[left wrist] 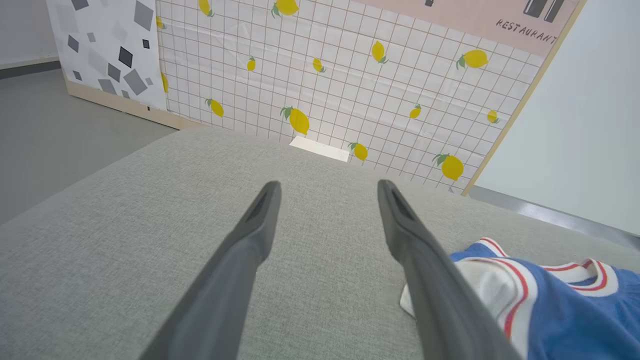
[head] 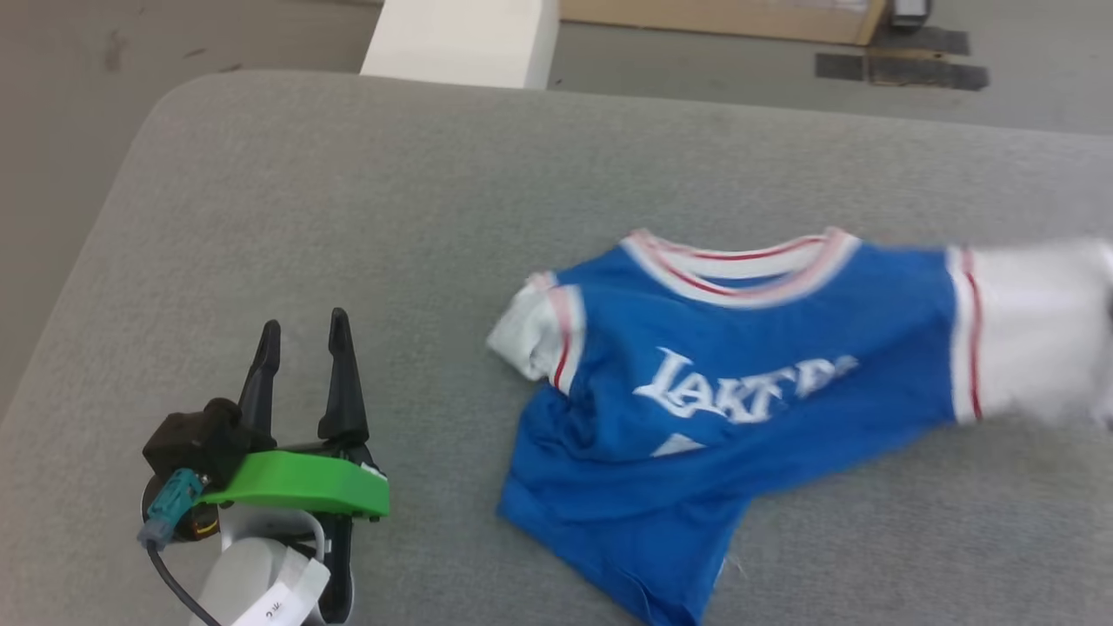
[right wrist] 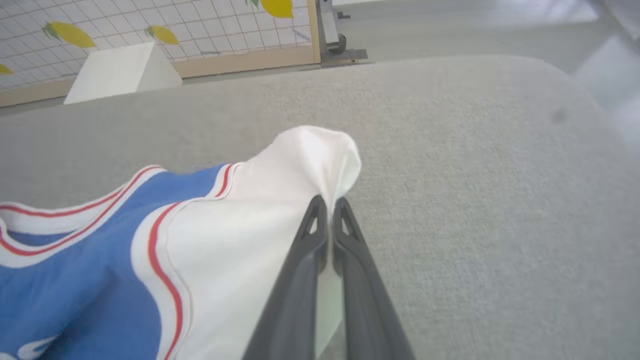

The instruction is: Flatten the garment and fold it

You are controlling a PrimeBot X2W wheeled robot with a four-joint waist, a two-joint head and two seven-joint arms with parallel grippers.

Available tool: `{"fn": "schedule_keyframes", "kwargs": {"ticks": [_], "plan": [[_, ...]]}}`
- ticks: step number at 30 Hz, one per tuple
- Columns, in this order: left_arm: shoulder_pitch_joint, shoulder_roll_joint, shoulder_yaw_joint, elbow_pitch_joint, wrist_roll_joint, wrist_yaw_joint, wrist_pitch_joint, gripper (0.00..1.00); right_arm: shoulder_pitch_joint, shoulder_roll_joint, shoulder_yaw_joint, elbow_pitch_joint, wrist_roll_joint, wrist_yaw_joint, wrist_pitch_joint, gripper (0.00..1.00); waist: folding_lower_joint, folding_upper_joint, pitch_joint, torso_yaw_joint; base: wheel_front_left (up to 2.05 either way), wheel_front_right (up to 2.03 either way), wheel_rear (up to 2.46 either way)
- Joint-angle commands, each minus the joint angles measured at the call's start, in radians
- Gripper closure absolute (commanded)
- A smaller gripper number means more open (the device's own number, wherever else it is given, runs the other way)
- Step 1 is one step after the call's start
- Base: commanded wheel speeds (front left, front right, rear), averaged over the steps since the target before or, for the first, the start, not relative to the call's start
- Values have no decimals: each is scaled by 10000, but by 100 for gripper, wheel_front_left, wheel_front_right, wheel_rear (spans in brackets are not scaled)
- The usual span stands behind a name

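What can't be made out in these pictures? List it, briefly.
- Head view: garment lettering smeared by blur; print beneath mostly hidden by a fold.
- Head view: right-side sleeve blurred, cut by the frame edge.
- Left wrist view: left-side sleeve partly behind left end effector finger.

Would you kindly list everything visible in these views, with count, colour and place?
grey fabric-covered surface: one, grey; across the foreground.
royal-blue jersey T-shirt with white sleeves: one, blue, white, red trim; rumpled on the surface's right half.
white wedge-shaped block: one, white; beyond the surface's far edge.
lemon-print grid panel: one, white and yellow; behind the block.
left gripper: one, dark fingers, open; left of the shirt.
right gripper: one, dark fingers; shut on the shirt's white sleeve.
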Motion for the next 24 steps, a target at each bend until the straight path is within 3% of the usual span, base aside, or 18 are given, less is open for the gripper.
{"fn": "schedule_keyframes", "kwargs": {"ticks": [1, 9, 11, 12, 20, 24], "plan": [[149, -10, -12, 55, 1, -34, -47, 0, 545, 34, -289, -79, -119, -15, 115, 100, 0, 0, -320, -351, 0, 0, 0], [231, 45, -24, 175, -110, -28, 62, 0, 2320, 781, -1182, 346, -56, -15, 264, 100, 0, 0, -486, -765, 0, 0, 0], [248, 64, -45, 201, -132, -18, 141, 0, 2327, 875, -1263, 491, -23, -15, 12, 69, 0, 0, -544, -812, 0, 0, 0], [260, 68, -47, 206, -152, -17, 169, 0, 2298, 908, -1301, 506, 13, -15, -168, 0, 0, 0, -567, -826, 0, 0, 0], [321, 129, -107, 235, -359, -4, 626, 0, 2111, 1095, -1816, -122, 926, -15, -1687, 0, 0, 0, -751, -885, 0, 0, 0], [-130, 125, -423, 452, -562, -88, 1679, 0, 2257, 1127, -1684, -663, 996, -15, -1937, 0, 0, 0, -714, -995, 0, 0, 0]]}}
